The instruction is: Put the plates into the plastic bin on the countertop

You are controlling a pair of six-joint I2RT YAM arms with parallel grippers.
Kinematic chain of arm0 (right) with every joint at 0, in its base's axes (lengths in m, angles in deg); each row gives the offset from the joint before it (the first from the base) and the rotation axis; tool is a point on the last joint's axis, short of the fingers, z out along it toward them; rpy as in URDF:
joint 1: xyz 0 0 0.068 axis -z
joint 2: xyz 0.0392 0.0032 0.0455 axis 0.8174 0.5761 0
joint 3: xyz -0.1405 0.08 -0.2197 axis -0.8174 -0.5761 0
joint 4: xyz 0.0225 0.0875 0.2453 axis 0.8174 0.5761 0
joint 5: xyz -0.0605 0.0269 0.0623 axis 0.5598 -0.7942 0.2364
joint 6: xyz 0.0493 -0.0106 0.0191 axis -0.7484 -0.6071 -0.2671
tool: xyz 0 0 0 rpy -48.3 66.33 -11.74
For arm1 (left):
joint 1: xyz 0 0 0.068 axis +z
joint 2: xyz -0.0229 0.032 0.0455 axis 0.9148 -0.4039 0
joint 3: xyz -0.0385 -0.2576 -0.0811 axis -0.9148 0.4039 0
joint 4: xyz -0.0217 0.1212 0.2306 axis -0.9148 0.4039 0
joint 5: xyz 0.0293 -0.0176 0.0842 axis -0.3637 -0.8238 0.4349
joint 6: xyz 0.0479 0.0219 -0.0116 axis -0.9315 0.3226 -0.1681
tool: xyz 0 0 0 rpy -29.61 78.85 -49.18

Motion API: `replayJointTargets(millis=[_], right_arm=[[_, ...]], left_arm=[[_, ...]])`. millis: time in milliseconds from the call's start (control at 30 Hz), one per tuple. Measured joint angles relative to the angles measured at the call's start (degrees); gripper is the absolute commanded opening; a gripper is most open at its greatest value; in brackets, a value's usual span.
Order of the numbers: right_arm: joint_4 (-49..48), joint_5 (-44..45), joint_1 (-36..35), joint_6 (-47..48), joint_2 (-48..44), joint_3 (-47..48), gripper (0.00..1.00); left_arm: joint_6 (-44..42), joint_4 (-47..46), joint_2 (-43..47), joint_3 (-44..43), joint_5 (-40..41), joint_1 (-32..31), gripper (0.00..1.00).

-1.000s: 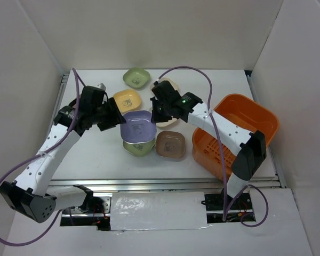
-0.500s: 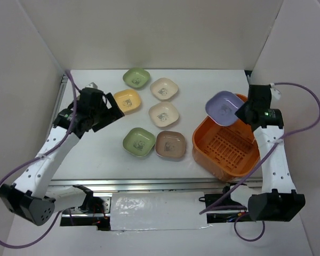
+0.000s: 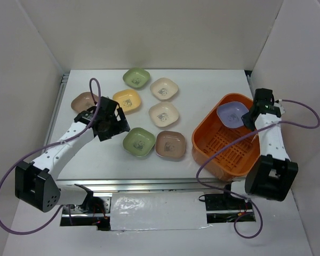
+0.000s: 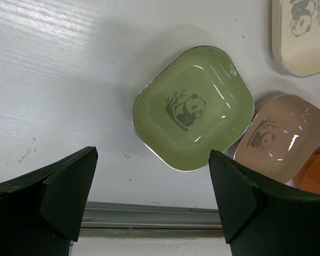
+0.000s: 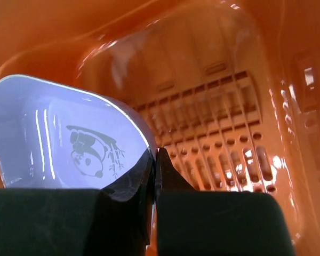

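My right pincer [image 3: 249,118] is clenched on the rim of a small lilac rounded-square dish [image 3: 232,114] with a grey panda print. I hold it tilted inside the far end of the large orange plastic tub [image 3: 204,156]. From my right wrist, the dish [image 5: 64,133] hangs over the tub's slotted floor [image 5: 224,133] with my two dark fingers [image 5: 122,181] pressed together on its near edge. I cannot tell whether its lower corner touches the floor. My left pincer [image 3: 111,124] is released, jaws spread wide and grasping nothing, low over the flat white countertop [image 3: 202,85]. From my left wrist, a green dish [image 4: 193,106] lies flat just ahead, between the lines of my two fingers [image 4: 69,186] and apart from both. A brown dish [image 4: 285,134] sits just beside it, and part of a cream one [image 4: 304,32] shows beyond. From above, that green dish [image 3: 138,141] and brown dish [image 3: 170,144] lie side by side near the tub. Two cream dishes [image 3: 164,113] sit farther back, one behind the other. A yellow dish [image 3: 127,100] lies next to my left wrist, a second green dish [image 3: 136,78] at the far edge, and a second brown dish [image 3: 84,101] to the left of my arm.
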Motion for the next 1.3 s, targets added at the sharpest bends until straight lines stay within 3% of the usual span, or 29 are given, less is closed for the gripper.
replayJointTargets(millis=[167,200,233,267,333,367,567,767,833,900,933,967,1000,1100,1133,1300], right_arm=[[-3.45,2.32,-0.35,-2.71,7.41,-0.76,0.01],[-3.78,2.58,-0.39,-3.26,8.46,-1.05,0.03],[-4.13,2.8,-0.39,-3.65,9.11,-1.33,0.11],[-4.44,2.89,-0.39,-4.11,9.55,-1.62,0.27],[-4.81,2.95,-0.55,-5.03,9.86,-1.7,0.86],[-5.05,3.15,-0.76,-5.53,9.84,-1.64,0.97],[-4.76,3.56,-5.92,-6.67,7.13,1.18,1.0],[-3.72,2.75,-15.02,-7.08,-6.25,5.99,1.0],[-3.82,2.12,-19.32,-6.78,-10.27,8.04,1.0],[-3.89,0.74,-23.65,-6.54,-13.11,9.38,1.0],[-3.96,0.2,-25.2,-6.45,-14.14,9.55,1.0],[-3.85,-0.39,-26.86,-6.38,-14.95,9.53,1.0],[-3.76,-0.7,-28.17,-6.34,-15.43,9.49,1.0],[-3.76,-1.77,-32.94,-5.31,-15.98,9.44,1.0],[-3.76,-2.03,-35.08,-4.74,-15.98,9.4,1.0],[-4.07,-2.45,-48.3,0.24,-13.42,9.4,1.0]], left_arm=[[-0.24,-0.07,-0.11,0.9,-0.17,-0.2,0.99],[-0.28,-0.11,-0.11,0.9,-0.2,-0.22,0.99],[-0.35,-0.15,-0.11,0.98,-0.26,-0.26,0.99],[-0.42,-0.46,-0.11,1.29,-0.42,-0.26,0.99],[-0.44,-0.87,-0.11,2.32,-0.72,-0.28,0.99],[-0.44,-0.98,-0.11,2.99,-0.94,-0.28,0.99],[-0.28,-3.48,-1.14,7.43,-2.56,-0.31,0.99],[-0.09,-8.33,-5.64,10.6,-4.17,-0.28,0.99],[0.02,-10.14,-7.45,11.23,-4.66,-0.24,0.94],[0.17,-11.8,-9.77,11.23,-4.72,-0.15,0.8],[0.24,-12.72,-11.23,11.23,-4.7,-0.13,0.62],[0.74,-13.2,-12.63,11.17,-4.63,-0.13,0.55],[0.66,-13.4,-13.97,10.99,-4.39,-0.13,0.41],[1.68,-13.75,-17.88,10.82,-3.37,-0.02,0.19],[2.27,-13.66,-18.34,10.43,-3.56,0.07,0.01],[3.26,-12.35,-17.0,7.63,-0.76,0.0,0.0]])
